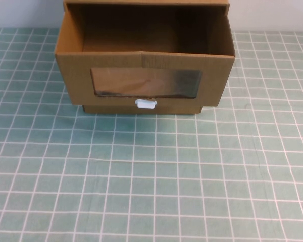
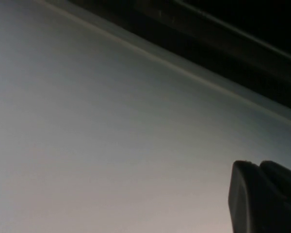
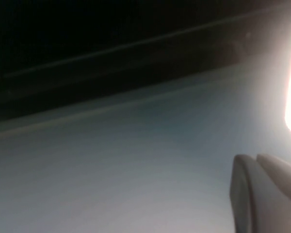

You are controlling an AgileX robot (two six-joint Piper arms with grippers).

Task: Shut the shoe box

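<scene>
Green checked cloth with thin white grid lines covers the worktop [image 1: 151, 191], and the whole near stretch of it, from six o'clock up to the centre of the high view, lies bare. Beyond that, at twelve o'clock, stands the shoe box [image 1: 144, 65], brown corrugated cardboard, its front face turned toward the robot. The drawer part is pulled out toward six o'clock from the outer sleeve [image 1: 146, 5], whose top edge shows at the far rim of the view, so the drawer's inside is open to the camera from above and looks dark and hollow. On the front panel sits a wide clear window [image 1: 146, 83], rectangular, with glare and shadow on the film. Just below the window, at the middle of the lower edge, a small white pull tab [image 1: 145, 104] sticks out. The drawer's front overhangs a narrower base that touches the cloth.

Neither arm shows in the high view. The left gripper [image 2: 264, 196] appears only in the left wrist view as a dark finger part at one corner, against a plain pale surface with a dark band beyond it; whether its fingers are released or clenched I cannot tell. The right gripper [image 3: 264, 194] likewise shows only in the right wrist view as a pale finger part before a bluish surface, with a bright glare patch beside it; its finger state I cannot tell either.
</scene>
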